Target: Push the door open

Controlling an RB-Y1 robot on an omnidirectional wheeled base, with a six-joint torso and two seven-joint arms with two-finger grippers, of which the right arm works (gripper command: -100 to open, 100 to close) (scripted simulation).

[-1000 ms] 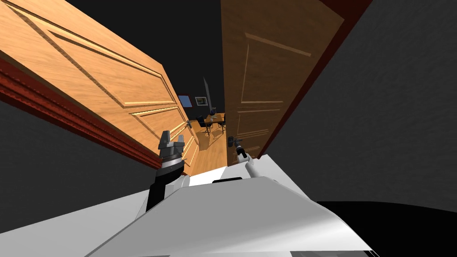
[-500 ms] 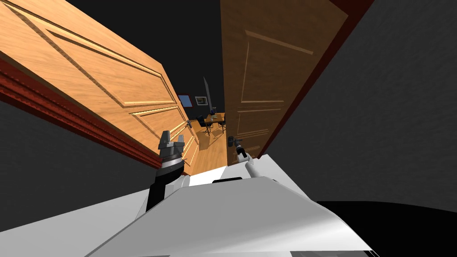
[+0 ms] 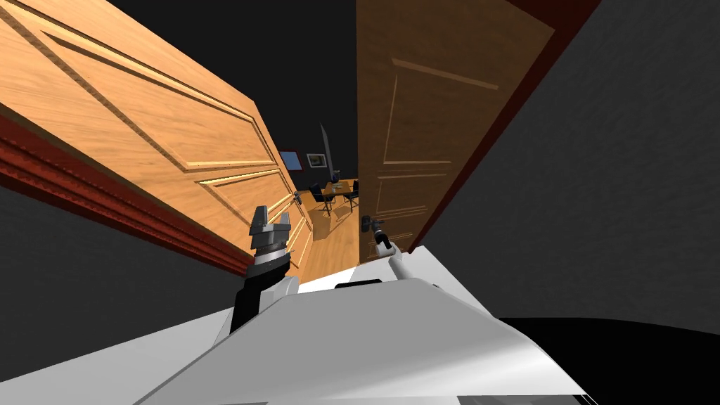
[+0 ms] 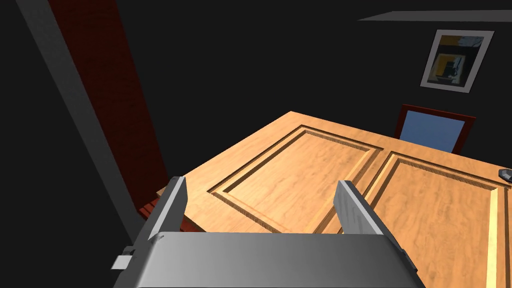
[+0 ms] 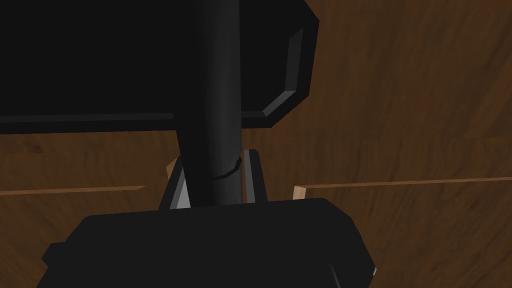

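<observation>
Right pincer (image 5: 215,167) is clamped tight on the dark handle (image 5: 220,90) of the right door (image 3: 436,126), I'd guess so the push goes in at the latch edge, far from the hinges, without slipping off. That door sits at about 1 o'clock from me, handle dead at the pincer's 12, with the gap into the room at my 12. Left pincer (image 4: 261,184) is wide open with nothing in it, hanging by the left door (image 3: 140,133) at 10 o'clock.

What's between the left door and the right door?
Head view: bare wood floor, leading to a table and dark chairs beyond.
</observation>
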